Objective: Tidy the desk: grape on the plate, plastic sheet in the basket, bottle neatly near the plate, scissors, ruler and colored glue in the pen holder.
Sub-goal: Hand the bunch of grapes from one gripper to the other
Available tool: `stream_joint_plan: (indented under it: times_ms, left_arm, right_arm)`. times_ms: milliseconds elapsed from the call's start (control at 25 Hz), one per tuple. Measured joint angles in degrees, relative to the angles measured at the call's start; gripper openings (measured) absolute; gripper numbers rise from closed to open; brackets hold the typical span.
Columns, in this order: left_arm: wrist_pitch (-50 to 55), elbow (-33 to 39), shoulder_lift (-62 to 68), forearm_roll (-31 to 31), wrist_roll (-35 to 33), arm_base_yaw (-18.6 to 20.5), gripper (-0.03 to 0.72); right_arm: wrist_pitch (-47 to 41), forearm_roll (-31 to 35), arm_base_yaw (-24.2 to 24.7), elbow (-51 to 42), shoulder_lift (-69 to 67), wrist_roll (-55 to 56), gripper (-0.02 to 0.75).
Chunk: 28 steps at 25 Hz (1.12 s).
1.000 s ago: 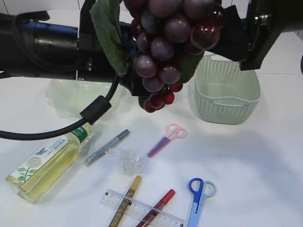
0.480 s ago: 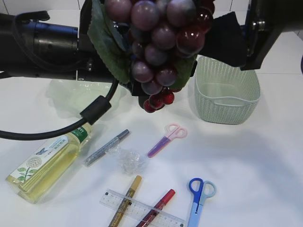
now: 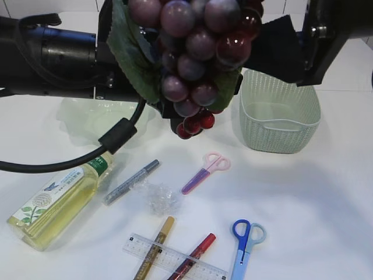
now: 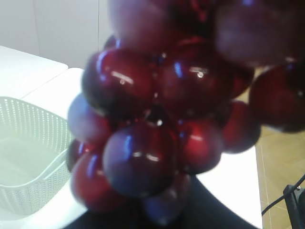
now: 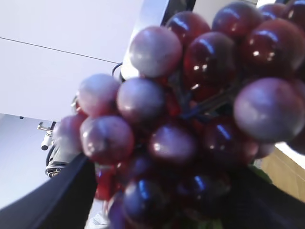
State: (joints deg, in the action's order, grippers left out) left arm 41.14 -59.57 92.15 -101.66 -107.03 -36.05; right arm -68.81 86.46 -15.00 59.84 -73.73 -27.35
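Note:
A bunch of dark red grape [image 3: 195, 64] with a green leaf hangs high over the table, close to the exterior camera. My left gripper [image 3: 166, 109] reaches in from the left and is shut on it, its jaws hidden behind the fruit. My right gripper [image 5: 162, 191] stands open around the bunch, dark fingers [image 5: 71, 191] wide apart. On the table lie the bottle [image 3: 58, 201], a crumpled plastic sheet [image 3: 158, 197], pink scissors [image 3: 205, 172], blue scissors [image 3: 245, 242], a clear ruler [image 3: 175, 262] and silver [image 3: 131, 181], gold [image 3: 156, 248] and red [image 3: 195, 254] glue pens. The pen holder is out of view.
A pale green glass plate [image 3: 81, 119] sits at the back left, partly behind the left arm and its cable [image 3: 116, 137]. A mint woven basket [image 3: 280, 125] stands at the back right, below the right arm.
The bunch has tipped a little towards the camera. The right jaws have spread wider around it. Nothing on the table has moved.

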Motion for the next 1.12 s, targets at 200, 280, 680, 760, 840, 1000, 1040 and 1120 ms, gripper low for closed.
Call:
stream_joint_plan:
  times_ms: [200, 280, 680, 760, 840, 1000, 1040, 1120]
  left_arm:
    - [0.0, 0.0, 0.0, 0.0, 0.0, 0.0, 0.081]
    - [0.0, -0.1, 0.0, 0.0, 0.0, 0.0, 0.081]
    - [-0.2, -0.1, -0.5, 0.2, 0.0, 0.0, 0.08]
    - [-0.3, -0.1, -0.5, 0.2, 0.0, 0.0, 0.08]
    - [-0.4, -0.1, -0.5, 0.2, 0.0, 0.0, 0.08]
    - [-0.5, -0.1, -0.5, 0.2, 0.0, 0.0, 0.08]
    - [-0.5, -0.1, -0.5, 0.2, 0.0, 0.0, 0.08]
    - [-0.5, -0.1, -0.5, 0.2, 0.0, 0.0, 0.079]
  right_arm:
    - [0.0, 0.0, 0.0, 0.0, 0.6, 0.4, 0.607]
    - [0.0, -0.1, 0.0, 0.0, 0.6, 0.6, 0.608]
    - [0.0, -5.2, 0.0, 0.0, 0.7, 0.9, 0.608]
    - [0.0, -5.8, 0.0, 0.0, 0.7, 1.1, 0.608]
    - [0.0, -6.0, 0.0, 0.0, 0.7, 1.2, 0.608]
    - [0.0, -7.5, 0.0, 0.0, 0.7, 1.2, 0.602]
    - [0.0, -8.3, 0.0, 0.0, 0.7, 1.2, 0.596]
    - [-0.1, -9.3, 0.0, 0.0, 0.7, 1.1, 0.584]
